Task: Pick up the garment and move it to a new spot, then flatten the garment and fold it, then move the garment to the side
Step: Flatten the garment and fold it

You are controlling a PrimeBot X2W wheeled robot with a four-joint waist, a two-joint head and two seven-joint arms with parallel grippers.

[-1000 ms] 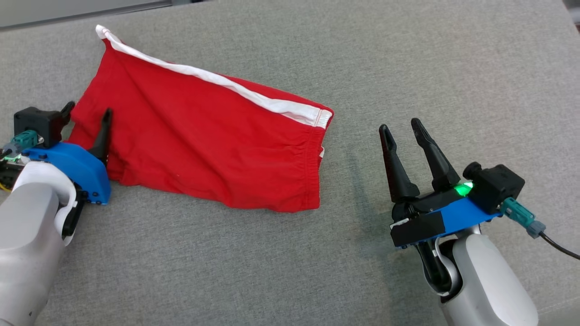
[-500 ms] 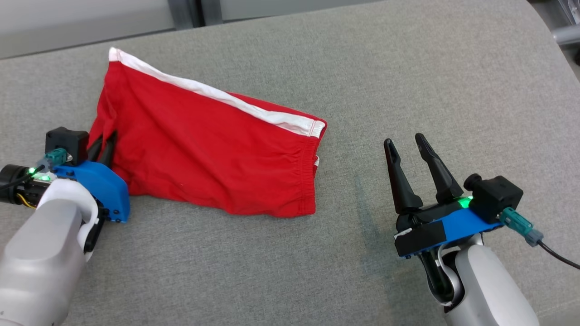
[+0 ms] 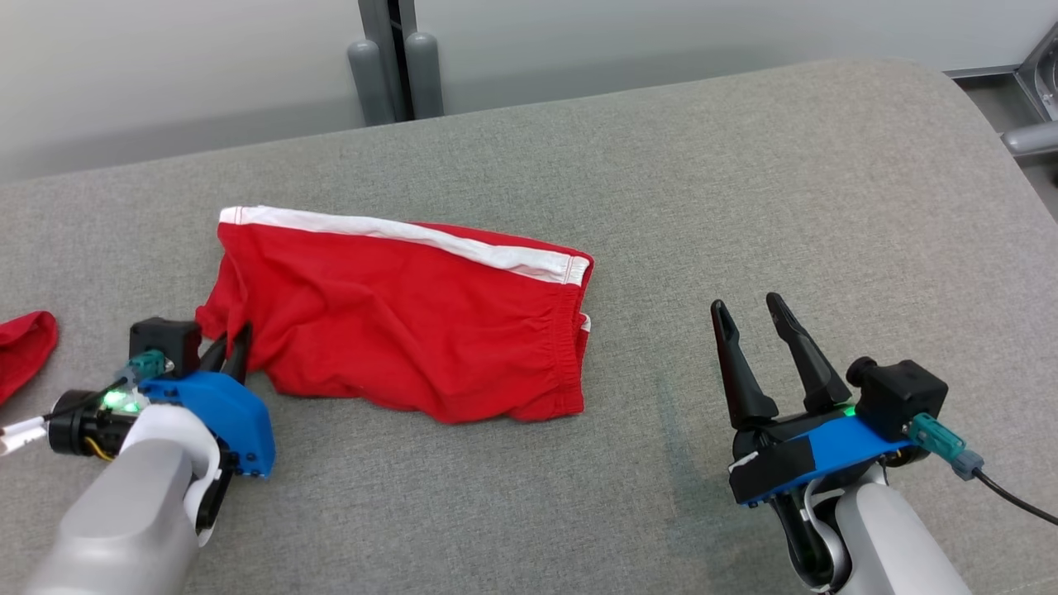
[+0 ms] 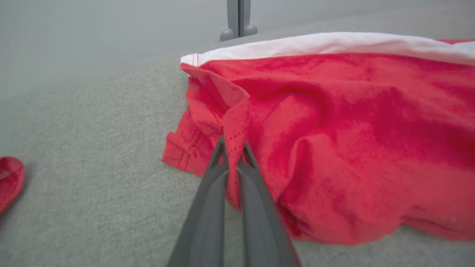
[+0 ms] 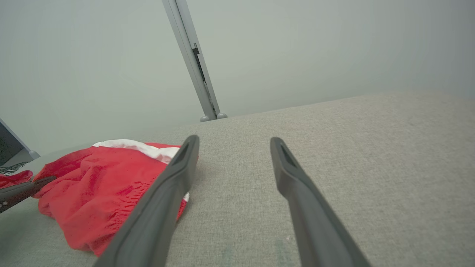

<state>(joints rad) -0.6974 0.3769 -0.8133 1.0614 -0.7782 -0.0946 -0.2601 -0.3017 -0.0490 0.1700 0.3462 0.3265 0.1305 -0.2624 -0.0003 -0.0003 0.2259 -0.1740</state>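
Red cloth first: the garment [image 3: 405, 330], a pair of shorts with a white stripe [image 3: 413, 235], lies rumpled on the grey fabric worktop [image 3: 744, 182], left of centre in the head view. The left pincer [image 3: 233, 345] is clenched on a fold at the garment's left end; the left wrist view shows the cloth pinched between its two fingers. The right pincer [image 3: 746, 304] stands released and holds nothing, well apart from the gathered waistband [image 3: 570, 330] to its left.

This looks like the flattening and folding step, straightening the garment's left end where it lies. The grasp is made, but nearly all the cloth rests on the worktop. The next move calls for letting go and taking a fresh grip.

How many layers are pinched cannot be told. In the head view the left fingers sit partly behind the wrist housing. A second red item [image 3: 25, 351] is cut off at the left edge, and what it is stays unclear.
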